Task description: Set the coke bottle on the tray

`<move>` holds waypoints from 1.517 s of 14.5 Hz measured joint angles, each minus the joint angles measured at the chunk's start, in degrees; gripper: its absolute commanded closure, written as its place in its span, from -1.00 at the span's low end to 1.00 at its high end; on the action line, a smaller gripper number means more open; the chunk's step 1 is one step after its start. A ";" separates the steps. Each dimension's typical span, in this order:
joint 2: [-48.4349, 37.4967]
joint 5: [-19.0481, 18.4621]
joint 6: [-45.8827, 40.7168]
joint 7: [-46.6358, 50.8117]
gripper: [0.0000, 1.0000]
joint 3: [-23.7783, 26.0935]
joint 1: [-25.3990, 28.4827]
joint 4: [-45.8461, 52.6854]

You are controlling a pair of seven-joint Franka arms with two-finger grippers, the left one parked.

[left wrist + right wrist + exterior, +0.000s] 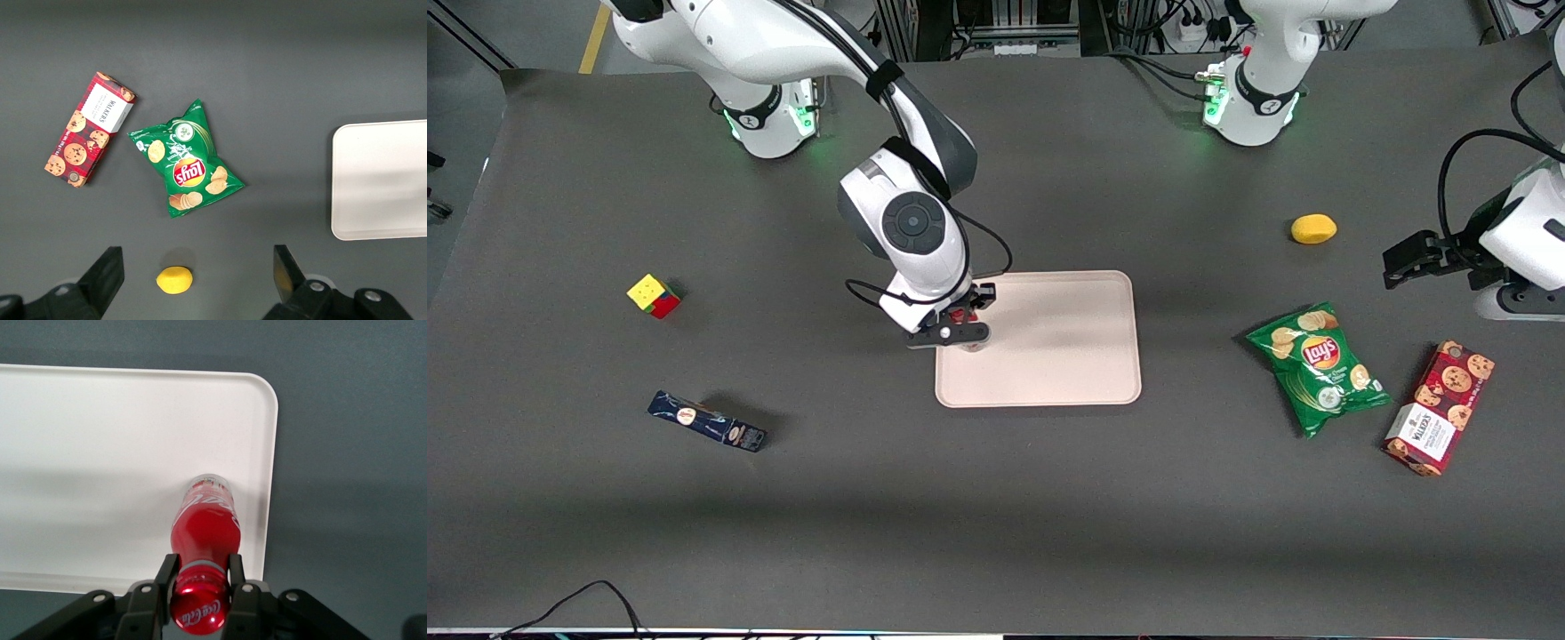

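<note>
Coke bottle (203, 530), a small slim red plastic one with a red cap, white script and a clear base, hangs upright directly below the end effector (199, 587), whose 2 fingers (165, 577) are closed against the neck just under the cap, so the cap's rim stops the bottle slipping down. Its clear base sits over, and seemingly on or just above, the large flat pale pink rectangular tray (100, 453), close inside the rim at one short end; contact between base and tray cannot be confirmed. In the front view the end effector (960, 324) stands over the tray's (1067, 347) short edge nearest the working arm's end of the dark grey worktop (996, 516), probably because that is the first part of the tray reached. Judging by this, the carry is nearly done and only lowering and release remain. Other items, 1 of each, lie apart from the end effector: a multicoloured puzzle cube (653, 295) and a dark blue slim box (707, 421) toward the working arm's end, and a green crisp bag (1316, 366), a red cookie box (1439, 407) and a yellow lemon (1313, 228) toward the parked arm's end.
</note>
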 measured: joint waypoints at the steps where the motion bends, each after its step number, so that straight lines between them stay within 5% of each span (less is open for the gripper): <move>1: 0.00 0.00 0.00 0.00 -1.00 -0.05 -0.07 0.01; 15: -0.37 0.00 0.02 0.03 -1.00 -0.16 -0.24 1.84; 22: -16.30 -0.52 -11.73 -6.15 -1.00 -1.68 -5.71 4.46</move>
